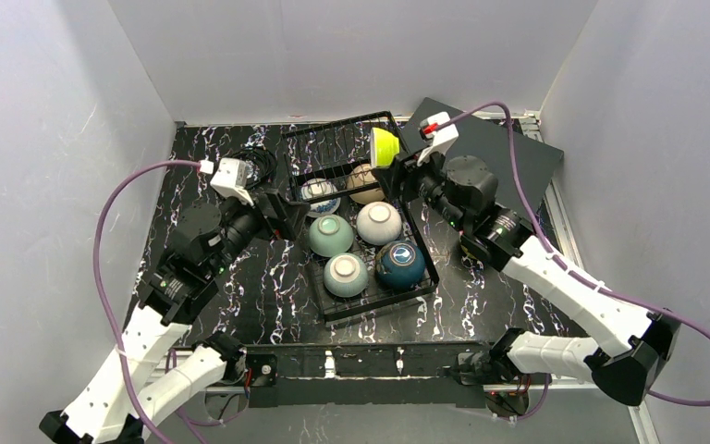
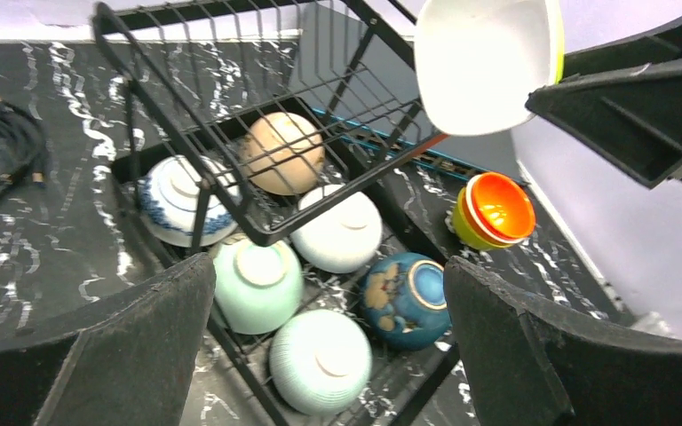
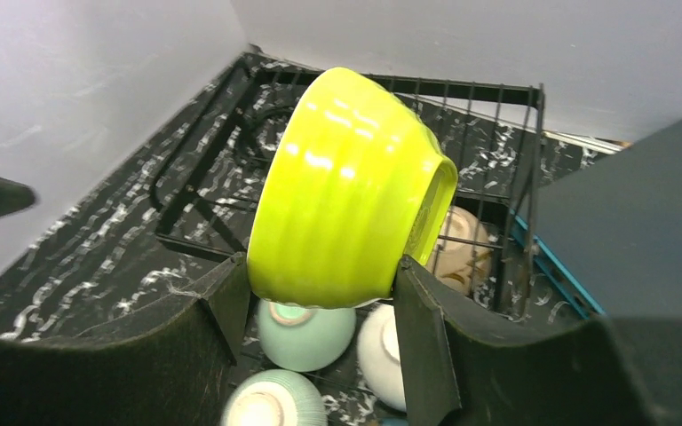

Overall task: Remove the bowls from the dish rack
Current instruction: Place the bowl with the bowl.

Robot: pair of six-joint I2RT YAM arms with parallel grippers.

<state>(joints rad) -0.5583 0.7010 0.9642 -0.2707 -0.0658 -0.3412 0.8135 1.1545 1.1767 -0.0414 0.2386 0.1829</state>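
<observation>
Marbled black tabletop (image 1: 240,296) holds dish rack (image 1: 342,125) mid-frame, right gripper (image 3: 320,275) jaws clamped on lime green bowl (image 3: 346,177) above rack's upper end, tipped sideways; left gripper (image 2: 329,271) jaws open, empty, nearer racked bowls (image 1: 331,235).

Lime bowl (image 3: 346,186), white inside (the left wrist view shows it). Black rack (image 2: 262,235). Black table (image 1: 268,287), white-veined. Mint bowl (image 1: 331,235), white bowl (image 1: 379,222), beige bowl (image 1: 364,183), blue-and-white bowl (image 1: 319,194), tan-mottled teal bowl (image 1: 399,265), and orange bowl (image 2: 500,206) inside a yellow bowl (image 2: 462,232).
</observation>
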